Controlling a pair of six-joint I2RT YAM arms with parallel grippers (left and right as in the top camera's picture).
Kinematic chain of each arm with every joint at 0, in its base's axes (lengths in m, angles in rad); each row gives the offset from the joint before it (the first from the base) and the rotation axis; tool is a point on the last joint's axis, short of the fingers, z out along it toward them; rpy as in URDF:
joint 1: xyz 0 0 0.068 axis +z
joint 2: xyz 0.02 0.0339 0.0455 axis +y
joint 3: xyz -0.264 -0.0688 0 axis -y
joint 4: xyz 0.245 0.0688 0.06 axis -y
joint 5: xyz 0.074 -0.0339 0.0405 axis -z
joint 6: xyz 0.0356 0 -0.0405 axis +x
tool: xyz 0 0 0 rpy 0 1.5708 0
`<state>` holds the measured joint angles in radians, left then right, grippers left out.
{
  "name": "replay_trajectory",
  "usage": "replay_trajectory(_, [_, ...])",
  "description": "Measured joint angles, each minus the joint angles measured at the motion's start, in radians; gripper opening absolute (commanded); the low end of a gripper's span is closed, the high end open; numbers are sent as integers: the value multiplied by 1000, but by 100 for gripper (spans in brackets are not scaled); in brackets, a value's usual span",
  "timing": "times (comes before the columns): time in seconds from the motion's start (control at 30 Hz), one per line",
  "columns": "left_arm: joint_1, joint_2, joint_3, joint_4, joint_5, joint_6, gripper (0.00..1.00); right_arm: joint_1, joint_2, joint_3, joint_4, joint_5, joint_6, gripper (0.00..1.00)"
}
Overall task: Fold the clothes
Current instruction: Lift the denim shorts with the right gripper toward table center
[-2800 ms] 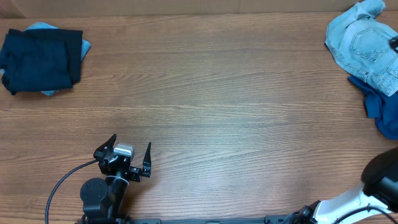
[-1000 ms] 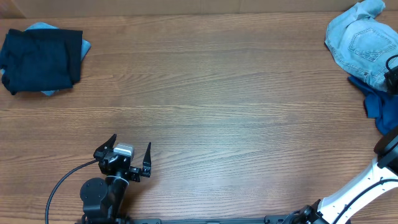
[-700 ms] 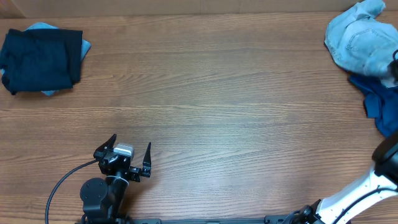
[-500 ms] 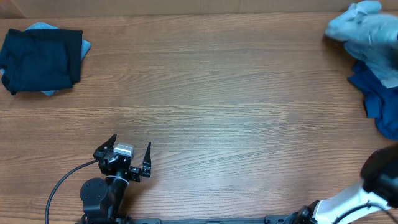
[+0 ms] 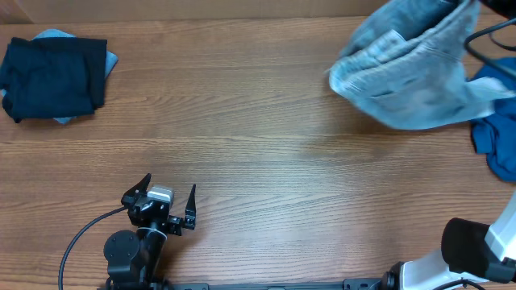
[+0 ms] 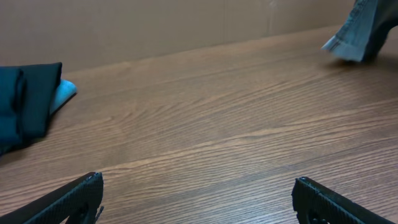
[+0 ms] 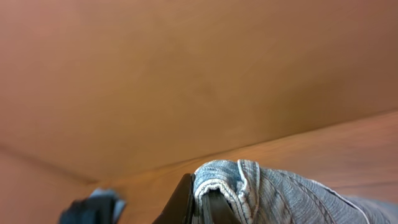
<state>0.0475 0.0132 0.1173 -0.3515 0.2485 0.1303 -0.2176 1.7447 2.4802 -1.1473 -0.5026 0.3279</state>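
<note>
The right claw (image 7: 196, 198) is clamped on the pale washed-blue denim shorts (image 5: 411, 80), which hang above the wooden surface (image 5: 258, 137) at the far right. The left claw (image 5: 170, 185) stands open, near left.

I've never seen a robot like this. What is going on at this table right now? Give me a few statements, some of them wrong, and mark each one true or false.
1. The right gripper is shut on the pale denim shorts, lifted off the table. True.
2. The left gripper is clamped on a cloth. False: it stands open and empty near the front edge.
3. The dark navy garment lies at the far left. True.
4. The royal-blue garment lies in the middle of the table. False: it lies at the right edge.
</note>
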Motion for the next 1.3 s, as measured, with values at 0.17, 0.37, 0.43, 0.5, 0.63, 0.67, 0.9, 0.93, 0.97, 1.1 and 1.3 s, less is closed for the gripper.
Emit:
replay_trajectory(0.17, [0, 0, 0, 0, 0, 0, 100, 81, 0, 64, -5, -55, 0, 4])
replay_trajectory(0.37, [0, 0, 0, 0, 0, 0, 100, 144, 0, 105, -5, -93, 0, 4])
replay_trajectory(0.43, [0, 0, 0, 0, 0, 0, 100, 156, 0, 114, -3, -111, 1, 4])
replay_trajectory(0.5, [0, 0, 0, 0, 0, 0, 100, 172, 0, 124, 1, -124, 2, 4])
replay_trajectory(0.63, [0, 0, 0, 0, 0, 0, 100, 209, 0, 132, 6, -134, 2, 4])
replay_trajectory(0.67, [0, 0, 0, 0, 0, 0, 100, 217, 0, 132, 10, -136, 2, 4])
replay_trajectory(0.9, [0, 0, 0, 0, 11, -3, 100, 255, 0, 132, 10, -138, 2, 4])
replay_trajectory(0.93, [0, 0, 0, 1, 28, -6, 100, 255, 0, 132, 8, -138, 3, 4])
replay_trajectory(0.97, [0, 0, 0, 2, 54, -9, 100, 255, 0, 132, 3, -138, 3, 4])
replay_trajectory(1.1, [0, 0, -1, 55, 149, -49, 100, 255, 0, 132, -7, -138, 5, 4])
replay_trajectory(1.3, [0, 10, 68, 133, 229, -170, 100, 255, 0, 132, -5, -142, 9, 4])
